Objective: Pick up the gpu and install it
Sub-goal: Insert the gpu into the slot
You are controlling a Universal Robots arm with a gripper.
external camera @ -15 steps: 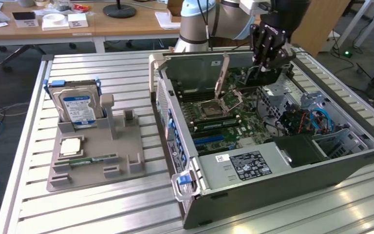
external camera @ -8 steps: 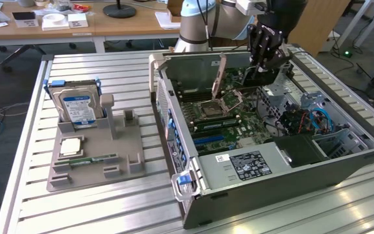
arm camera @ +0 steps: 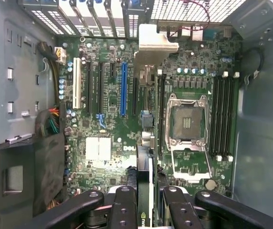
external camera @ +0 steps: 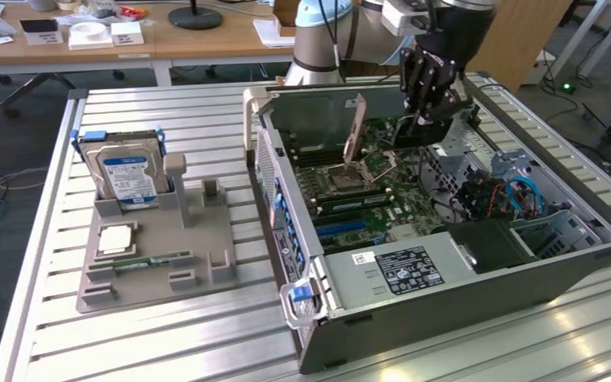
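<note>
Closest to my wrist camera are the black fingers (arm camera: 125, 207) of the gripper (arm camera: 146, 212). They are pressed onto the gpu (arm camera: 146, 83), which I see edge-on between them as a thin dark strip. The card hangs above the motherboard (arm camera: 105, 112), inside the open computer case (external camera: 444, 290), and is not seated in any slot. Its pale silver bracket (arm camera: 153, 40) is at the far end, toward the rear wall of the case. The long blue slot (arm camera: 123, 90) lies just beside the card's line, and the empty CPU socket (arm camera: 187, 121) is on the other side. I think the card runs parallel with the slots, but from the edge this is hard to judge.

I judge the gpu to be light and stiff, yet fragile, and its flat board faces probably give little friction. Taking it at the end opposite the bracket seems sensible, though a long card may swing there. Well apart from the case, the hard drive (external camera: 125, 171) stands in a grey holder (external camera: 136, 282).
</note>
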